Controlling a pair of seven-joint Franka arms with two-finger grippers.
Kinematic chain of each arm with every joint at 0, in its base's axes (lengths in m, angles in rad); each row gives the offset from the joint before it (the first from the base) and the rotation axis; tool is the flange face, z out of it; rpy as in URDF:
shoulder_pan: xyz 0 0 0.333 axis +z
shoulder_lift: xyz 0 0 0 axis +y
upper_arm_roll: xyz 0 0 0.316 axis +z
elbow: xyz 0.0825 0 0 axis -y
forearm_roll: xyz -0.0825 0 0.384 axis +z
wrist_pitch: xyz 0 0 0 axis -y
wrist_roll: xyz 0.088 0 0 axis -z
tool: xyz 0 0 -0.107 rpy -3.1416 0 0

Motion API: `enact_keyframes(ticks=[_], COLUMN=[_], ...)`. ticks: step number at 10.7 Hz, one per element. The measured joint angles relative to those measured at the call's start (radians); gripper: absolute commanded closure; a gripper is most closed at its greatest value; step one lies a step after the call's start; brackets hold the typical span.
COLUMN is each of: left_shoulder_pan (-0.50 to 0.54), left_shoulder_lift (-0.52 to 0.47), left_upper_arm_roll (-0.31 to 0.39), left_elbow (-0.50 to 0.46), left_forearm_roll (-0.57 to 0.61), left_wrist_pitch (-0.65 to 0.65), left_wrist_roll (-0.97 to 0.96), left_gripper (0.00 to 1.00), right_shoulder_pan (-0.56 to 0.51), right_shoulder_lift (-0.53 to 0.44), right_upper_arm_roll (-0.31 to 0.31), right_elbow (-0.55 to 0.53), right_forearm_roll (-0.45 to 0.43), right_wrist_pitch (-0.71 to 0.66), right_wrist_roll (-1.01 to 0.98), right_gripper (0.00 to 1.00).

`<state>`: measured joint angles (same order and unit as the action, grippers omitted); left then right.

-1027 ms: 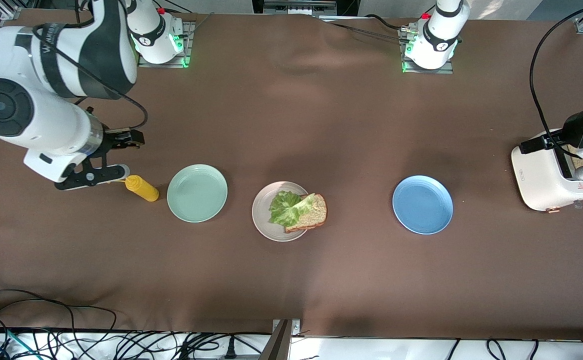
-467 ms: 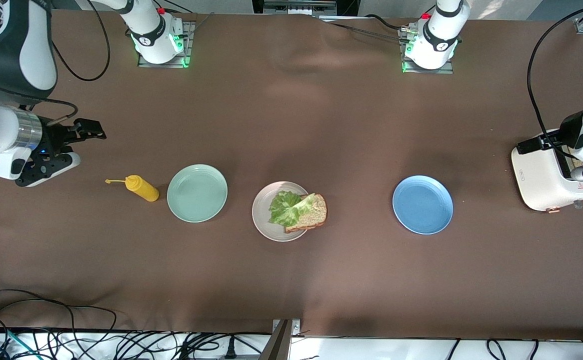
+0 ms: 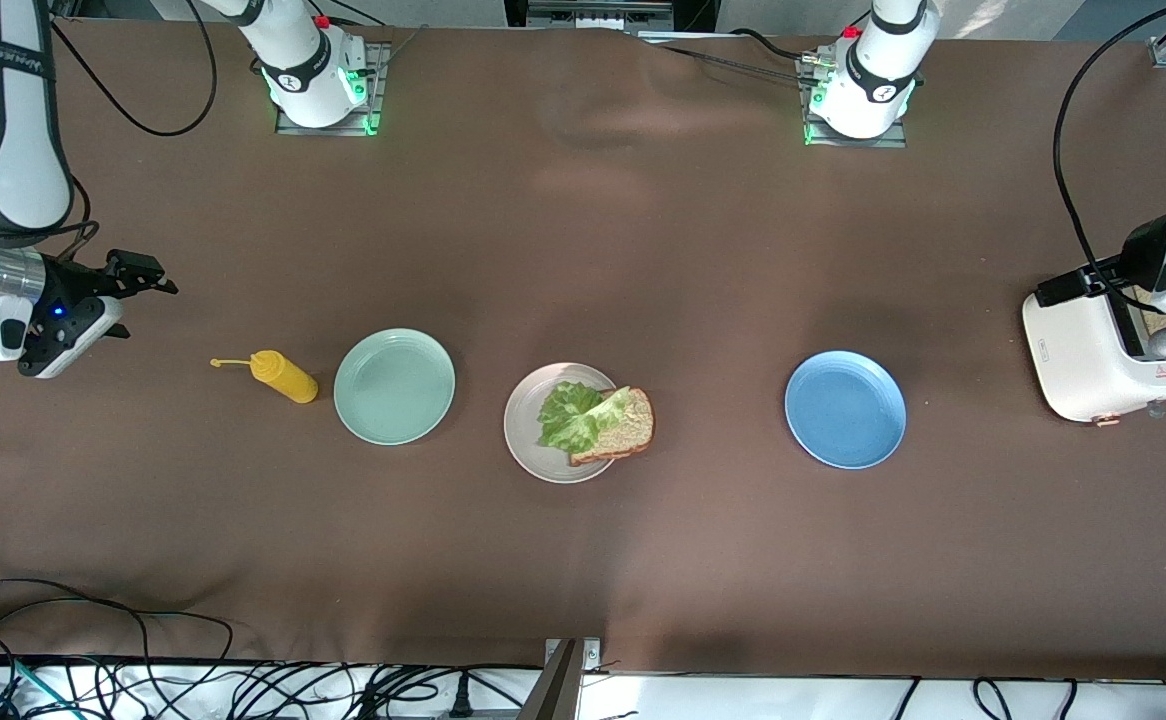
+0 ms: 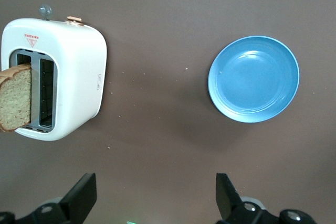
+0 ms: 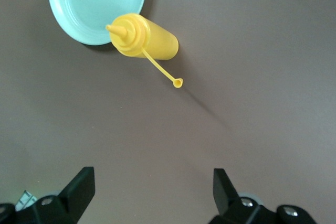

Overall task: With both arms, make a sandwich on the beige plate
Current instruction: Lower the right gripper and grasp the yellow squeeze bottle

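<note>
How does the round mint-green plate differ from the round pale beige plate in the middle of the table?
The round mint-green plate is bare, while the round pale beige plate carries a ruffled green lettuce leaf and a brown speckled bread slice that overhangs its rim. The mint-green plate lies toward the right arm's end, beside a yellow squeeze bottle; the beige plate sits centrally. Both are round and rest flat on the brown table.

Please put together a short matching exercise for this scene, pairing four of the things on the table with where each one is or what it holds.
Things:
1. beige plate
2. toaster
3. yellow squeeze bottle
4. blue plate

Descriptions:
A. stands beside the mint-green plate, cap off on its tether
B. carries a lettuce leaf and one bread slice
C. holds nothing
D. has a bread slice standing in its slot

Pairs: 1-B, 2-D, 3-A, 4-C
</note>
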<state>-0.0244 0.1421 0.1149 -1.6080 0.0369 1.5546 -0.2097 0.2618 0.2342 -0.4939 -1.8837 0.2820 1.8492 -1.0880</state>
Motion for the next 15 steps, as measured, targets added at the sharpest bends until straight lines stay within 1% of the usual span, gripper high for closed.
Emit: enact_keyframes(ticks=[2, 3, 5, 7, 8, 10, 13, 14, 15], left_shoulder_pan=[0.002, 0.002, 0.001, 0.0, 0.0, -0.002, -0.003, -0.003, -0.003], left_shoulder_lift=[0.003, 0.005, -0.012, -0.06, -0.089, -0.126, -0.128, -0.127, -0.124], left_upper_arm_roll=[0.001, 0.0, -0.003, -0.027, -0.043, -0.078, -0.096, -0.102, -0.106], left_elbow=[0.0, 0.0, 0.008, 0.017, 0.016, 0.013, -0.008, -0.021, -0.027], left_forearm_roll=[0.0, 0.0, 0.0, 0.0, 0.0, 0.0, 0.0, 0.0, 0.0], left_wrist_pitch=[0.003, 0.008, 0.017, 0.019, 0.019, 0.019, 0.037, 0.05, 0.057], left_wrist_roll=[-0.001, -0.001, -0.001, -0.001, -0.005, -0.027, -0.05, -0.053, -0.055], left_gripper=[0.0, 0.0, 0.0, 0.0, 0.0, 0.0, 0.0, 0.0, 0.0], right_shoulder_pan=[-0.056, -0.082, -0.131, -0.16, -0.165, -0.167, -0.167, -0.167, -0.168], right_shoulder_lift=[0.029, 0.068, 0.177, 0.28, 0.315, 0.338, 0.363, 0.384, 0.402], right_upper_arm_roll=[0.01, 0.011, 0.013, 0.015, 0.016, 0.021, 0.026, 0.026, 0.026], right_elbow=[-0.053, -0.066, -0.072, -0.072, -0.071, -0.07, -0.07, -0.071, -0.071], right_forearm_roll=[0.151, 0.24, 0.405, 0.594, 0.676, 0.788, 0.966, 1.011, 1.032], right_wrist_pitch=[0.044, 0.051, 0.059, 0.059, 0.059, 0.037, -0.041, -0.067, -0.08], right_wrist_roll=[-0.247, -0.392, -0.665, -0.928, -1.029, -1.127, -1.309, -1.351, -1.371], right_gripper=[0.0, 0.0, 0.0, 0.0, 0.0, 0.0, 0.0, 0.0, 0.0])
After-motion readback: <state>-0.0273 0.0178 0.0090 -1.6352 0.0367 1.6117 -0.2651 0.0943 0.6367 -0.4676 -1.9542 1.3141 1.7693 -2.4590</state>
